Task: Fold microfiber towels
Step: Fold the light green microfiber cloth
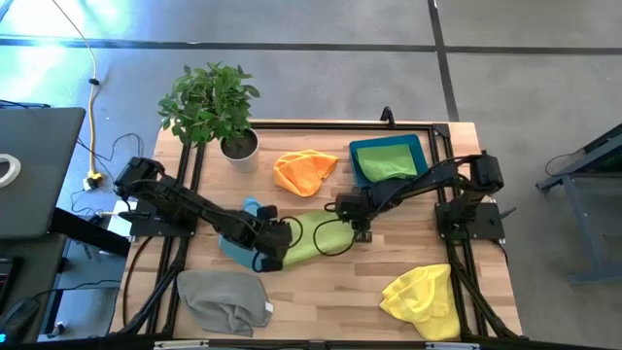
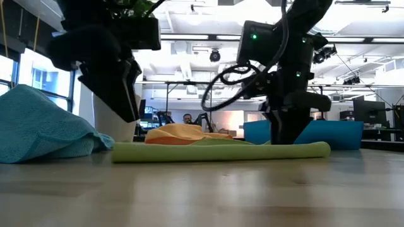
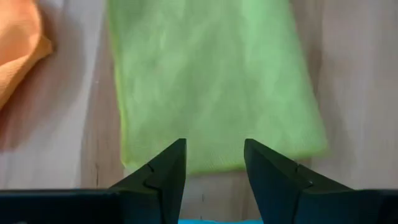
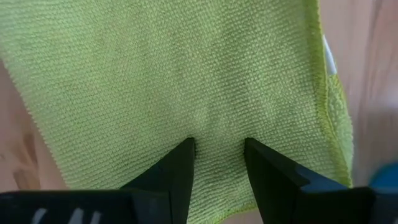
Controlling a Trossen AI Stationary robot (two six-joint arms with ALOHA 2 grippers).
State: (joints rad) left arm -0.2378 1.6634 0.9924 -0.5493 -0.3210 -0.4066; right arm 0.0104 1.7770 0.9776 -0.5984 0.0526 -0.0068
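Lime green towel lies flat between both grippers

Lime green towel [image 1: 311,241] is stretched out mid-surface as a flat, folded strip, seen from table height as a low band [image 2: 221,151] on the wooden surface [image 1: 330,301]. The left gripper [image 1: 275,248] is at one end of it; the left wrist view shows its fingers [image 3: 165,177] spread apart with the towel's edge [image 3: 211,87] just past the tips and nothing between them. The right gripper [image 1: 358,226] is at the opposite end, low over the cloth; in the right wrist view its fingers [image 4: 174,174] are parted and press down on the towel's weave [image 4: 174,74], with no fold visibly caught between them.

A light blue towel [image 1: 241,241] lies bunched beside the left gripper, just short of the lime green one's end; from table height it shows as a crumpled heap [image 2: 41,126]. An orange towel [image 1: 303,171] lies loosely heaped farther back on the surface, apart from the lime green towel. A green towel [image 1: 387,161] sits inside the blue bin [image 1: 420,146] at the back right. A grey towel [image 1: 222,297] is crumpled at the front left, and a yellow towel [image 1: 420,297] is crumpled at the front right, both well apart from the grippers. A potted plant [image 1: 216,107] stands at the back left corner.
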